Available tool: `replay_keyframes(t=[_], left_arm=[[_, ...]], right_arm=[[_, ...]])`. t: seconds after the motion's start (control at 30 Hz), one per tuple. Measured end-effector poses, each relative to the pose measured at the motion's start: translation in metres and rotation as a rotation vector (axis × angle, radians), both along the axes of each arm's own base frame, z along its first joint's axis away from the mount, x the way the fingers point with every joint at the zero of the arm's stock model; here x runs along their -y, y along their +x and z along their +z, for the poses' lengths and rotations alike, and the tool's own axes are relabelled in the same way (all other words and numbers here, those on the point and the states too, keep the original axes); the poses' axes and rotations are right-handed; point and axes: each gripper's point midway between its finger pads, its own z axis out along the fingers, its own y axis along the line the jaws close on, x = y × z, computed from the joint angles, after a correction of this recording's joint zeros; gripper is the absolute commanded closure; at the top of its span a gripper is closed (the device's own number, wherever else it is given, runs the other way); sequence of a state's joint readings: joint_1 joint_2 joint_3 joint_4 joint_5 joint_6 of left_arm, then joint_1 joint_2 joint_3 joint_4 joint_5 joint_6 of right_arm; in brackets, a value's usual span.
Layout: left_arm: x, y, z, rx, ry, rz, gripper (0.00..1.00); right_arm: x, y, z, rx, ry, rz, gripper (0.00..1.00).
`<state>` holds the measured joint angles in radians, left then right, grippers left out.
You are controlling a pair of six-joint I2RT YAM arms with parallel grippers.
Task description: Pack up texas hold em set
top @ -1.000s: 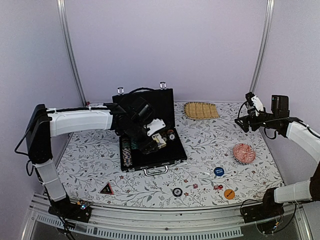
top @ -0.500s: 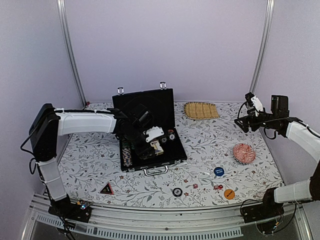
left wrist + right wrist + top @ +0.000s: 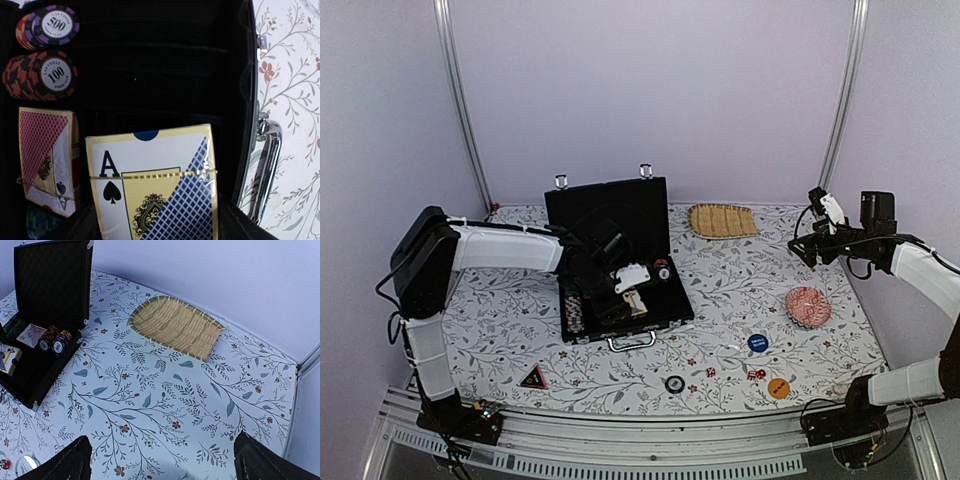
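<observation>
Left arm has sunk lower into briefcase [image 3: 610,215] | left hand [image 3: 632,292] clamped on blue card deck [image 3: 155,185], long axis left-right | deck hangs on near side of red deck [image 3: 42,155], bare tray likely beneath: straight drop | right hand [image 3: 808,246] fingers apart, far right, nearer blue disc [image 3: 757,342] on worktop [image 3: 500,320]

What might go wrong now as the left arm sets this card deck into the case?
The blue card deck hangs close beside the red card deck already in the black case; released off-slot, it might land tilted on that deck. The red dice and blue disc lie far out on the table and might be left unpacked.
</observation>
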<state>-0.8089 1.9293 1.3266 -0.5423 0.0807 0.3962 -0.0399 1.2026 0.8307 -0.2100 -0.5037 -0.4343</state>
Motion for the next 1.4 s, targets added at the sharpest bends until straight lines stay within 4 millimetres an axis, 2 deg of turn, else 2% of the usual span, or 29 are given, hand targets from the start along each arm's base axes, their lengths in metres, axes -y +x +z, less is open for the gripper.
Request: replay_keyframes(t=[0.2, 0.27, 0.4, 0.53, 0.63, 0.8, 0.83, 0.9, 1.0, 1.13, 1.2, 1.23, 1.4], left_arm=[[-0.001, 0.003, -0.007, 0.015, 0.011, 0.004, 0.21], [-0.001, 0.005, -0.007, 0.027, 0.011, 0.005, 0.04], [-0.001, 0.015, -0.005, 0.069, 0.005, 0.013, 0.03], [-0.004, 0.015, -0.003, 0.08, 0.01, 0.02, 0.03], [-0.007, 0.014, 0.014, 0.097, -0.012, 0.046, 0.03], [-0.019, 0.026, 0.071, 0.198, -0.083, 0.195, 0.03], [-0.024, 0.03, 0.078, 0.221, -0.083, 0.246, 0.06], [-0.036, 0.035, 0.081, 0.235, -0.059, 0.339, 0.18], [-0.056, 0.034, 0.06, 0.195, 0.027, 0.473, 0.32], [-0.078, 0.022, 0.026, 0.106, 0.136, 0.617, 0.71], [-0.086, 0.015, 0.015, 0.068, 0.17, 0.669, 0.89], [-0.089, 0.013, 0.012, 0.055, 0.178, 0.688, 0.96], [-0.09, 0.01, 0.01, 0.027, 0.169, 0.738, 0.99]], right_arm=[[0.0, -0.001, -0.002, -0.006, 0.0, 0.001, 0.0], [0.0, -0.001, -0.002, -0.008, -0.001, 0.002, 0.0], [-0.001, -0.001, -0.003, -0.009, -0.002, 0.005, 0.0], [-0.001, -0.001, -0.003, -0.009, -0.003, 0.009, 0.0], [-0.001, 0.0, -0.006, -0.017, -0.001, 0.011, 0.0], [-0.001, 0.001, -0.011, -0.034, 0.0, 0.011, 0.0], [-0.001, 0.001, -0.013, -0.038, 0.0, 0.011, 0.0], [-0.001, 0.002, -0.016, -0.048, -0.001, 0.01, 0.0], [-0.001, 0.003, -0.021, -0.062, -0.003, 0.01, 0.0], [0.0, 0.004, -0.029, -0.085, -0.004, 0.008, 0.0], [0.0, 0.005, -0.032, -0.095, -0.005, 0.007, 0.0], [0.0, 0.005, -0.033, -0.098, -0.005, 0.006, 0.0], [0.0, 0.005, -0.036, -0.105, -0.005, 0.007, 0.0]])
